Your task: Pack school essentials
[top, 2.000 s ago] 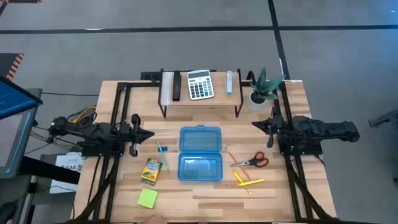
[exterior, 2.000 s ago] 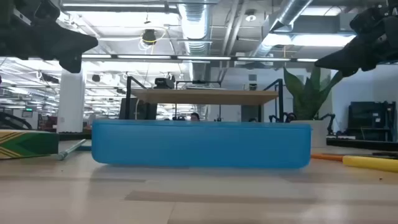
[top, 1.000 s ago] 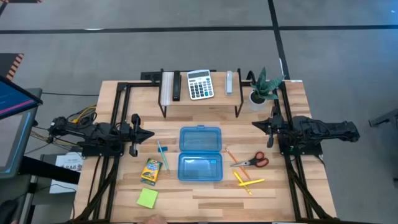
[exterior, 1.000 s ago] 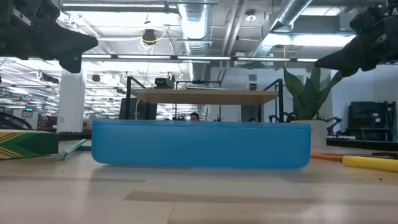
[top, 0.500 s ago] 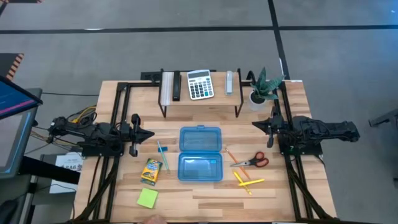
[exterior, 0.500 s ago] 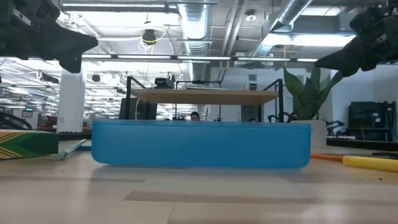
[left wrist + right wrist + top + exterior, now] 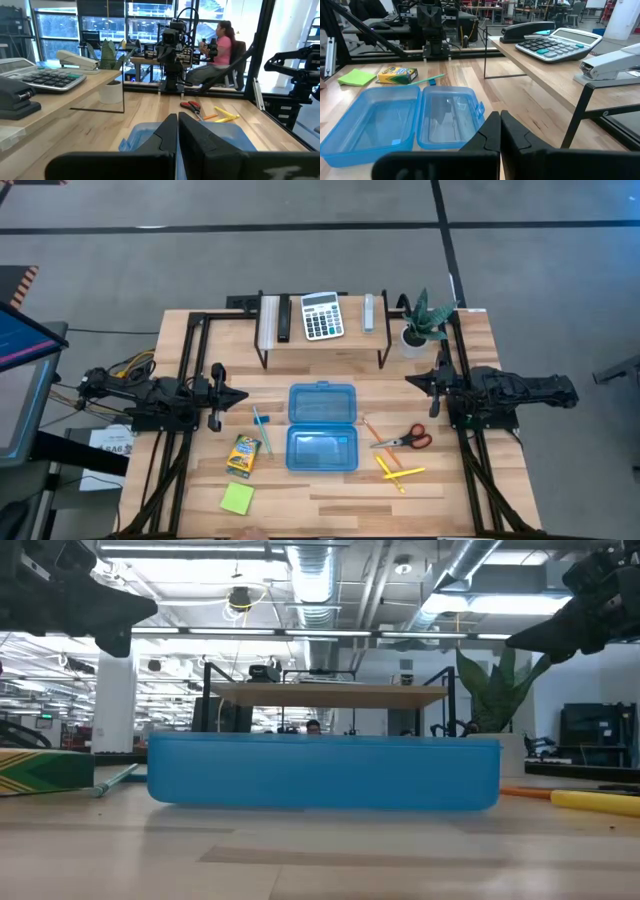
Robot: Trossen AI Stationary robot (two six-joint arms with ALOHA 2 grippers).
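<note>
Your school items lie loose on the worktop (image 7: 330, 490), on either side of the open blue case (image 7: 323, 427). To its right: the red-handled scissors (image 7: 408, 440), with the yellow pencils (image 7: 396, 470) just nearer the front edge, crossing one another. To its left: the thin teal pen (image 7: 262, 427) just beside the case; the crayon box (image 7: 243, 454) near the pen; the green sticky-note pad (image 7: 237, 498) toward the front, apart from the box. None of these sits inside the case; its two halves lie flat, joined at the hinge.

Behind the case you have a raised shelf (image 7: 322, 345) carrying the calculator (image 7: 322, 315), a black stapler (image 7: 526, 30) and a pale stapler (image 7: 610, 64); a potted plant (image 7: 422, 320) stands at the shelf's right end.

Your left tool (image 7: 241, 396) hangs above the worktop's left side, fingers pressed together, holding nothing; your right tool (image 7: 410, 380) hangs at the right side, likewise closed and empty; both are well apart from every item. A person in a pink top (image 7: 220, 45) sits in the room beyond.
</note>
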